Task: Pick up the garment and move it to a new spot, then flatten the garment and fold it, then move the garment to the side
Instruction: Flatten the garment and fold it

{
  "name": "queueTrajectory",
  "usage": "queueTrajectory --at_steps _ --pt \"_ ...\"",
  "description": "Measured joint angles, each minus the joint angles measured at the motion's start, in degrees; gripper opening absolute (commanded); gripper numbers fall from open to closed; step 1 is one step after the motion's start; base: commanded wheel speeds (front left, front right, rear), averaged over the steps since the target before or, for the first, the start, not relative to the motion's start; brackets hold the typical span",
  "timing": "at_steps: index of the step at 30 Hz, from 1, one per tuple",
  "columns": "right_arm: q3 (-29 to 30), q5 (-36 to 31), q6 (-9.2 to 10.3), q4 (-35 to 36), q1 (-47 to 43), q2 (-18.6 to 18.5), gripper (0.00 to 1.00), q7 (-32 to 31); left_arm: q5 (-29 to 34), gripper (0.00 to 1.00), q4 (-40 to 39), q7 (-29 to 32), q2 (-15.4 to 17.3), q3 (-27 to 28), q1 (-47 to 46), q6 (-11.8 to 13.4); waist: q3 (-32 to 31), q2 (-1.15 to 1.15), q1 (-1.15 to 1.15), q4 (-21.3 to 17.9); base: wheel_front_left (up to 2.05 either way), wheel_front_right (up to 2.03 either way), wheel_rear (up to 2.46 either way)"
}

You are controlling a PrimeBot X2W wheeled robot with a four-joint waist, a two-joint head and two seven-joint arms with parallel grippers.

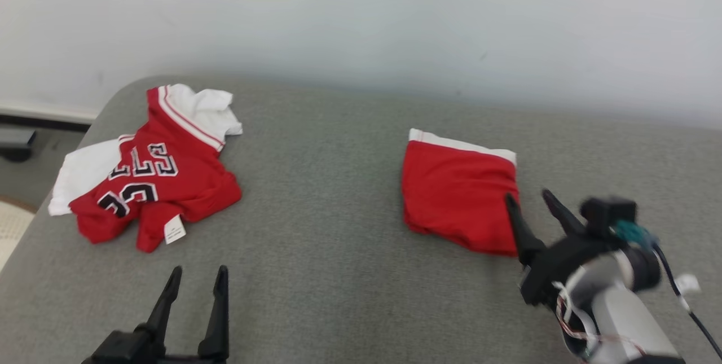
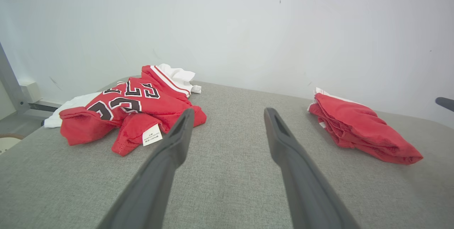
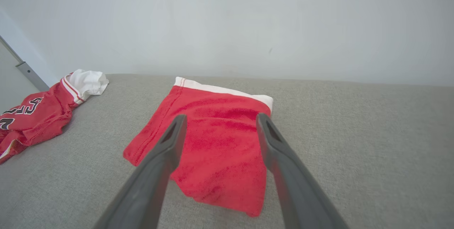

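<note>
A folded red garment (image 1: pixel 457 194) with a white waistband lies flat on the right part of the grey cloth surface (image 1: pixel 338 285). My right gripper (image 1: pixel 528 194) hovers at its near right edge, open, with nothing between the fingers. The right wrist view looks down over the folded garment (image 3: pixel 216 143) past the spread right gripper (image 3: pixel 221 116). My left gripper (image 1: pixel 199 269) stands open and empty at the lower left, well short of a crumpled red and white jersey (image 1: pixel 163 178). In the left wrist view the left gripper (image 2: pixel 230 111) points between the jersey (image 2: pixel 134 108) and the folded garment (image 2: pixel 361 126).
A pale wall rises right behind the surface's far edge. The surface's rounded left corner drops to the floor, where a dark object (image 1: pixel 16 144) and a pale woven thing (image 1: pixel 11 223) sit. Bare grey cloth lies between the two garments.
</note>
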State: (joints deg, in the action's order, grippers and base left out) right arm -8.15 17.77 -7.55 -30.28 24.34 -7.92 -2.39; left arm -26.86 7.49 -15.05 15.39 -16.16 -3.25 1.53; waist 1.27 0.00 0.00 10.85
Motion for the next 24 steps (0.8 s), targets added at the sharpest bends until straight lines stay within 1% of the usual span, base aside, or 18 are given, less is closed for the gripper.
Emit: queueTrajectory --at_steps 3,6,11,14,17,19,24 --pt "4.14 -1.32 0.00 6.47 -6.50 0.85 1.00 0.40 0.18 1.00 -1.10 0.00 0.03 1.93 1.88 0.48 -0.73 0.00 0.00 -1.79 0.00 0.00 0.00" --pt "5.94 -3.41 0.00 13.05 -12.00 1.94 1.00 1.48 0.11 1.00 -2.18 0.00 -0.27 2.98 3.22 0.75 -1.33 0.00 0.00 -3.63 0.00 0.00 0.00" --pt "9.85 -4.28 0.00 20.04 -19.87 3.63 1.00 3.18 0.27 1.00 -2.72 0.00 -0.65 5.01 4.62 1.53 -2.45 0.00 0.00 -6.26 0.00 0.00 0.00" --pt "10.57 -4.82 0.00 21.45 -22.47 4.27 1.00 2.86 0.92 1.00 -2.41 0.00 -0.73 5.15 5.91 1.69 -3.01 0.00 0.00 -7.69 0.00 0.00 0.00" --pt "10.22 -5.82 0.00 21.27 -24.31 4.49 1.00 0.71 1.86 1.00 -0.52 0.45 0.12 4.42 7.11 1.40 -3.43 0.00 0.00 -9.09 0.00 0.00 0.00" --pt "10.04 -6.33 0.00 21.01 -24.64 4.59 1.00 -0.92 2.31 1.00 0.24 1.04 0.94 3.55 7.14 0.62 -3.65 0.00 0.00 -9.92 0.00 0.00 0.00" --pt "9.77 -6.69 0.00 21.03 -25.38 4.55 1.00 -4.07 2.30 1.00 0.45 1.01 1.43 3.55 7.91 0.21 -4.13 0.00 0.00 -11.29 0.00 0.00 0.00"
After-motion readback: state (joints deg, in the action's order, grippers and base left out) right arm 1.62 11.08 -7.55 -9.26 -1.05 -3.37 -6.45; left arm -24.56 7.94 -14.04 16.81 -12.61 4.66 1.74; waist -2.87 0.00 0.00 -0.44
